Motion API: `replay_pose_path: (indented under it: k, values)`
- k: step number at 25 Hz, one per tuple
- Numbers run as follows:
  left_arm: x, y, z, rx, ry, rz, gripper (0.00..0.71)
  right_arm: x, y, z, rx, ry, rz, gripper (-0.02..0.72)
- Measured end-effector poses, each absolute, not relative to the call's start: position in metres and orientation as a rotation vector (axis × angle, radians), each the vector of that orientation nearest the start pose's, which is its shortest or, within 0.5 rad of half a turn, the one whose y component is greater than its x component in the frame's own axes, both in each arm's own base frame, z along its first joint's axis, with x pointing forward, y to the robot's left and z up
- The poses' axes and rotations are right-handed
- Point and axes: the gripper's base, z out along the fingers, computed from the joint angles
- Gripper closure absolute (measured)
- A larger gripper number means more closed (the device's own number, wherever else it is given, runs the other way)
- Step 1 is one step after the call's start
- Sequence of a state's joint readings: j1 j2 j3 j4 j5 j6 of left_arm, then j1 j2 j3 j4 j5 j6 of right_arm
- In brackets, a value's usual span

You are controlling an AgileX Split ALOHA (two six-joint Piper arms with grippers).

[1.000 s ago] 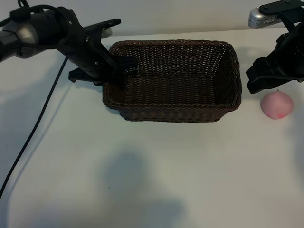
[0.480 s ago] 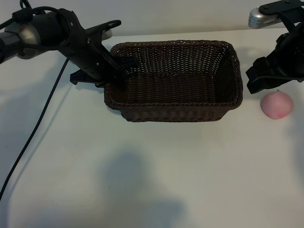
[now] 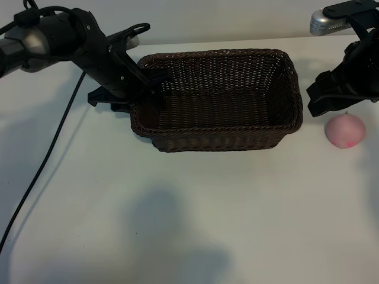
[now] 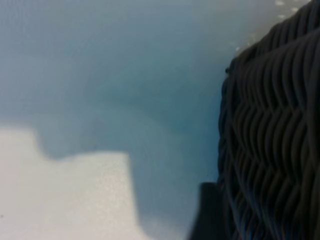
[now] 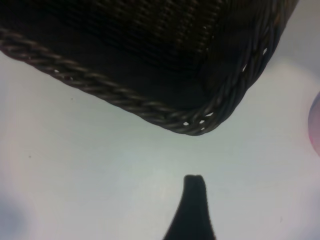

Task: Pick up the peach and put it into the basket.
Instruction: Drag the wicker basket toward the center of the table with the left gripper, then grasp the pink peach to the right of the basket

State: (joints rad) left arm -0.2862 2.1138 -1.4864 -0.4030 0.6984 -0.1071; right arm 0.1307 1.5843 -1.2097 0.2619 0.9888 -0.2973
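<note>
**Observer:** Start nearest the camera. What's on the table?

**Me:** White matte tabletop, soft shadows across the front. A thin black cable runs over its left part towards my left arm.

**Observer:** And the task's thing?

**Me:** The small round pale-pink peach sits on the table at the right, a deeper pink spot low on its skin. It is outside the basket, just beside the basket's right end but not touching it.

**Observer:** The basket?

**Me:** Large rectangular dark-brown woven wicker basket with rounded corners and a braided rim. It stands mid-table, a little behind the peach's line. Only weave shows inside.

**Observer:** Your right end effector?

**Me:** My right gripper hangs just behind and above the peach, pointing steeply down, between fruit and basket corner. It is spread wide and holds nothing. In the right wrist view one dark fingertip is over bare table. The basket's corner is beyond it, and a sliver of pink sits at the frame's edge.

**Observer:** Left one?

**Me:** My left gripper is at the basket's left end wall, angled down and straddling the rim, part inside and part outside. The left wrist view shows that wicker wall very close. I cannot tell whether the gripper is spread or pressed onto the wall.

**Observer:** Farthest back?

**Me:** Both arms reach in from the left and right sides.
</note>
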Motion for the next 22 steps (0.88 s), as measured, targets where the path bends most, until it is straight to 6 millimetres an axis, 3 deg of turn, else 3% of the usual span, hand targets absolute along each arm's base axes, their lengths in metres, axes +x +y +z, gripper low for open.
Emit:
replay_pose_path:
  k: [2,4,15,18,22]
  values:
    - [0.412,-0.145,0.159,-0.111,2.82,-0.518,0.026,0.311,0.061,0.27,-0.443,2.779,0.304,0.108]
    - [0.411,-0.142,0.172,-0.079,2.794,-0.493,0.007,0.311,0.061,0.27,-0.443,2.779,0.304,0.108]
    - [0.379,-0.117,0.263,0.118,2.711,-0.231,0.028,0.311,0.061,0.27,-0.443,2.779,0.304,0.108]
    - [0.371,-0.11,0.28,0.139,2.688,-0.205,0.032,0.311,0.061,0.27,-0.443,2.779,0.304,0.108]
    - [0.365,-0.079,0.298,0.112,2.684,-0.168,0.039,0.311,0.061,0.27,-0.443,2.78,0.304,0.108]
